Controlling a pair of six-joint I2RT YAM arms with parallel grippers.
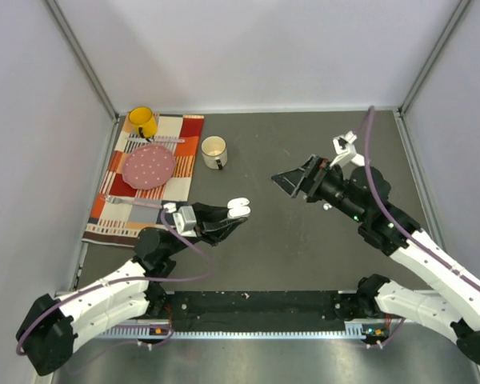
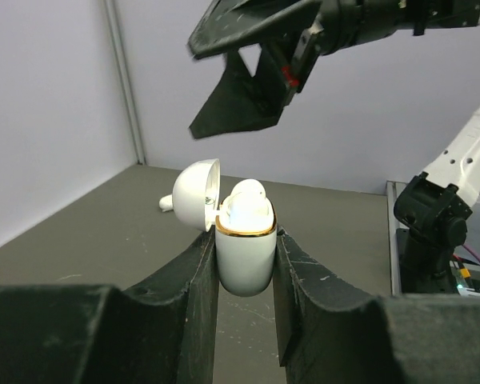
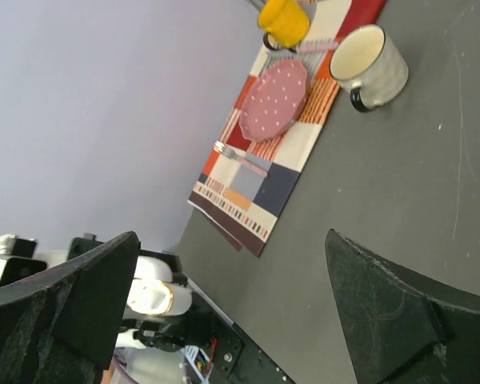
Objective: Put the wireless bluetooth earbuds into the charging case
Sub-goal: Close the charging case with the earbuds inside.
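My left gripper [image 2: 246, 240] is shut on the white charging case [image 2: 244, 260], gold-rimmed and held upright above the table. Its lid [image 2: 198, 194] is flipped open to the back. One white earbud [image 2: 246, 200] sits in the case's mouth, standing a little proud of the rim. Another earbud [image 2: 166, 204] lies on the table behind the lid, and it also shows under the right arm [image 1: 326, 206]. My right gripper [image 1: 284, 186] hangs open and empty to the right of the case [image 1: 238, 210], above it in the left wrist view [image 2: 204, 88]. The case [image 3: 150, 298] shows beside its left finger.
A patchwork placemat [image 1: 116, 216] lies at the back left with a pink dotted plate [image 1: 150, 166] and a yellow mug [image 1: 142, 122] on it. A white mug [image 1: 214, 152] stands just right of the mat. Grey walls close in the table.
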